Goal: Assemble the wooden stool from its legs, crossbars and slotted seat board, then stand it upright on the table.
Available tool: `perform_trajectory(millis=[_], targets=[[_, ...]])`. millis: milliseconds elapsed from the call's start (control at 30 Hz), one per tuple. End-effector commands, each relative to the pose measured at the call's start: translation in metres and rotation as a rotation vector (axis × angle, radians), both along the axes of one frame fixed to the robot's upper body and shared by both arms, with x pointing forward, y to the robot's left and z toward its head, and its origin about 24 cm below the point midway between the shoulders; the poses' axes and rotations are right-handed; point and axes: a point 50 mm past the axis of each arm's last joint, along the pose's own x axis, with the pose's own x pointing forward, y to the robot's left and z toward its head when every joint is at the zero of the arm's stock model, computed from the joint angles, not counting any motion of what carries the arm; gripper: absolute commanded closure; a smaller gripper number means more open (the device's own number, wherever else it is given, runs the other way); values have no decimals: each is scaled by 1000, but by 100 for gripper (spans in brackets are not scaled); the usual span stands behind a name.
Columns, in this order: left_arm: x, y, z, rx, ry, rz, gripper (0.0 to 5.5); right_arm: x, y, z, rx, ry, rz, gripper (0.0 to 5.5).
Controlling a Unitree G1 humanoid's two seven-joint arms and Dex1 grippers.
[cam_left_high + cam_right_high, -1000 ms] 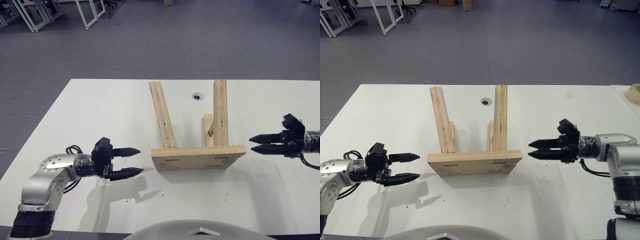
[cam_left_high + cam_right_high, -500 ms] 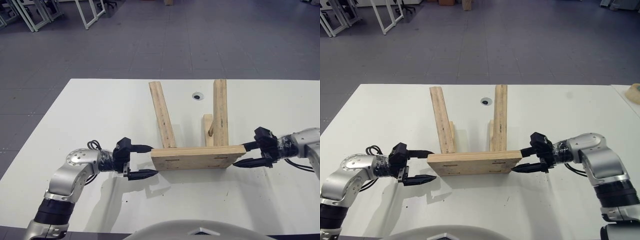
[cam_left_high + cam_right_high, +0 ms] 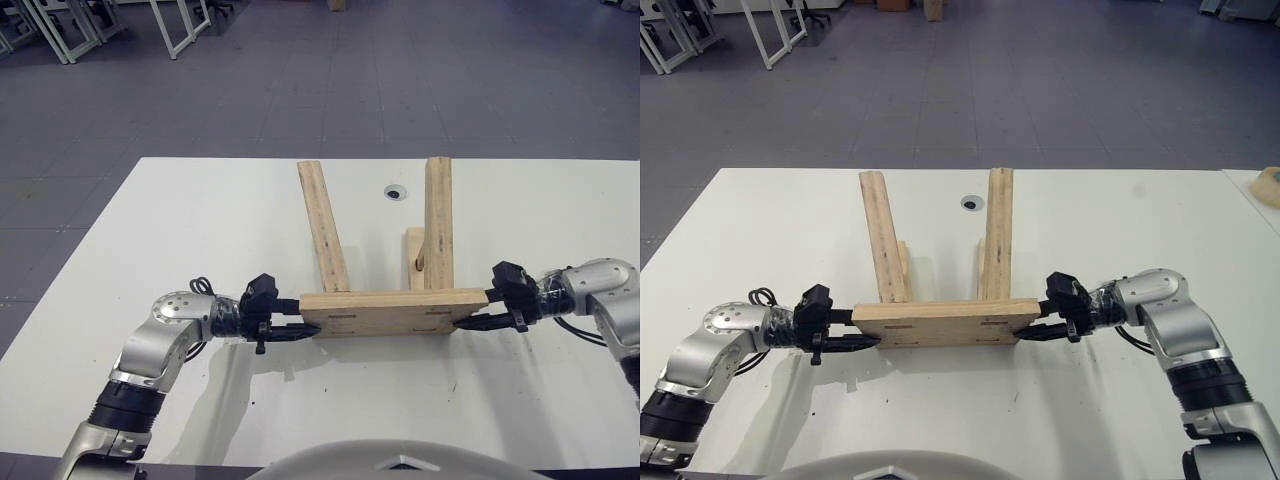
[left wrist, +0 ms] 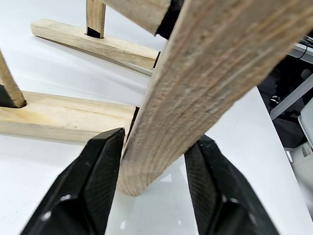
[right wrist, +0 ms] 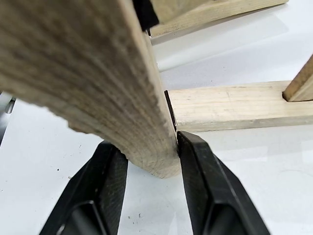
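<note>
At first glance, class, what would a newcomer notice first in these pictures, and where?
The wooden stool lies on its side in the middle of the white table, its seat board on edge toward the robot and its legs pointing away. The left gripper grips the board's left end, and the right gripper its right end.

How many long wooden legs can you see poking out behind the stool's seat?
2. The left leg and the right leg both run back from the seat board. More may hide beneath them.
</note>
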Motion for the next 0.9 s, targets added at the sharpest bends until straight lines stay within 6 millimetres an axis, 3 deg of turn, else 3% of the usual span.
perform_trajectory(millis=[33, 200, 400, 567, 667, 767, 900], targets=[[6, -1, 0, 4, 24, -25, 374, 2, 1, -11, -6, 2, -43, 401], [8, 8, 14, -42, 69, -57, 374, 5, 3, 10, 125, 11, -45, 403], [10, 3, 73, -256, 90, -134, 376, 1, 10, 43, 276, 86, 13, 408], [17, -6, 111, -401, 130, -178, 376, -6, 20, 83, 529, 223, 64, 419], [16, -6, 113, -422, 203, -181, 376, -10, 19, 100, 662, 325, 85, 422], [14, -1, 110, -419, 290, -162, 376, -13, 18, 101, 685, 394, 76, 422], [21, 9, 120, -479, 422, -124, 376, -14, 14, 100, 652, 497, 47, 422]])
